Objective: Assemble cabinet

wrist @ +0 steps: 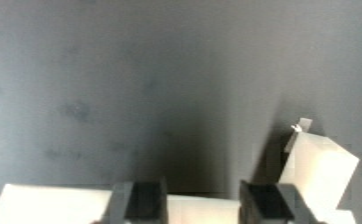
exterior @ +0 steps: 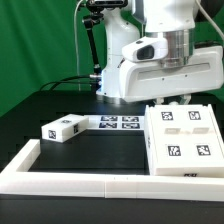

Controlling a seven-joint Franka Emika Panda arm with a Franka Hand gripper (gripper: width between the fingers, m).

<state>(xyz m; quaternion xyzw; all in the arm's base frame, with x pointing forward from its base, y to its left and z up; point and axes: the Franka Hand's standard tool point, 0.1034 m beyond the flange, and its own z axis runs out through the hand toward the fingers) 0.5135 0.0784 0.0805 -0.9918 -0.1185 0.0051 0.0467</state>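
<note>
The cabinet [exterior: 186,140] is a white box with several black-and-white tags, lying at the exterior view's right. My gripper [exterior: 176,100] comes down at its far edge, where the fingertips are hidden behind the box. In the wrist view the two dark fingers [wrist: 146,200] stand close together, and white plastic of the cabinet [wrist: 53,205] fills the gap of the gripper [wrist: 204,203], and the jaws are still closing on it. Beside the fingers a white panel edge [wrist: 329,170] rises. A smaller white tagged block [exterior: 60,128] lies apart, toward the exterior view's left.
The marker board [exterior: 118,122] lies flat between the small block and the cabinet. A long low white rail [exterior: 100,186] edges the table's front and bends back at the left corner. Behind stands the arm's white base [exterior: 130,75] with a black stand and cables.
</note>
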